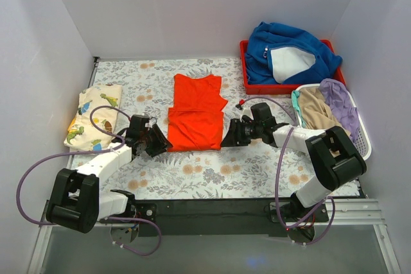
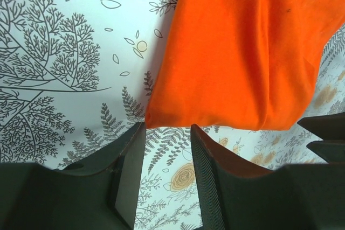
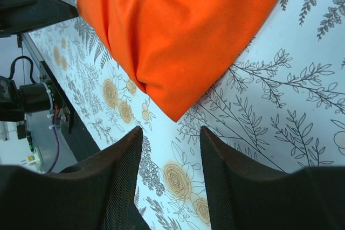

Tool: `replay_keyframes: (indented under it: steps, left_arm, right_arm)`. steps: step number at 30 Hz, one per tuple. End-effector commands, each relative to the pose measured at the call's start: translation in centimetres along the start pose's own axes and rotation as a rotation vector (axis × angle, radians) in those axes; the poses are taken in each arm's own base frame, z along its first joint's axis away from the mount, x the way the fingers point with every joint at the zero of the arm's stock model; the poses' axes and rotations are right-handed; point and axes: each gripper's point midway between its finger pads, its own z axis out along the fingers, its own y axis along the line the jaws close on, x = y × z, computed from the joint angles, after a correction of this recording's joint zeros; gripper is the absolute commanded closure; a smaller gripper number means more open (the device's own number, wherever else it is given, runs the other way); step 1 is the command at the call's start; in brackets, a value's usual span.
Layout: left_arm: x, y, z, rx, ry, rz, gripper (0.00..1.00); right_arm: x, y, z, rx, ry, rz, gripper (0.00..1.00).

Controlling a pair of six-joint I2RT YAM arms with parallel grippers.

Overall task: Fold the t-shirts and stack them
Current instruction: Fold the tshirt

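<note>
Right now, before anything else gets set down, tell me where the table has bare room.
Bare tablecloth runs along the near edge, in front of the orange t-shirt. A second strip lies between the orange t-shirt and the dinosaur t-shirt, toward the back. The right side is crowded: red tray and laundry basket.

Your left gripper [image 1: 159,142] and right gripper [image 1: 228,138] both sit low, pointing inward toward each other, jaws parted, holding nothing.

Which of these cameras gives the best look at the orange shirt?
The top view: the orange shirt shows whole there, lying on the patterned table between the two arms. Each wrist view catches only the near part of it, close up.
</note>
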Motion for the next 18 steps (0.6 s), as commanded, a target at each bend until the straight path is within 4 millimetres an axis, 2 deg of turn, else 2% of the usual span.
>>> replay_keyframes:
  steps: [1,5,9,18]
  left_arm:
    - [-0.8,-0.1,0.3,0.017,-0.058,-0.020,0.63]
    - [-0.5,0.5,0.7,0.005,-0.060,-0.029,0.68]
    - [-0.7,0.7,1.0,0.002,-0.073,-0.033,0.77]
    - [-1.3,0.5,1.2,0.003,-0.091,-0.018,0.84]
  right_arm:
    - [-1.7,1.9,0.0,-0.083,-0.073,-0.006,0.47]
    - [-1.5,1.9,0.3,-0.103,-0.071,0.012,0.50]
    - [-0.9,1.5,0.7,-0.102,-0.057,0.041,0.53]
    - [0.4,0.7,1.2,-0.062,-0.040,0.079,0.53]
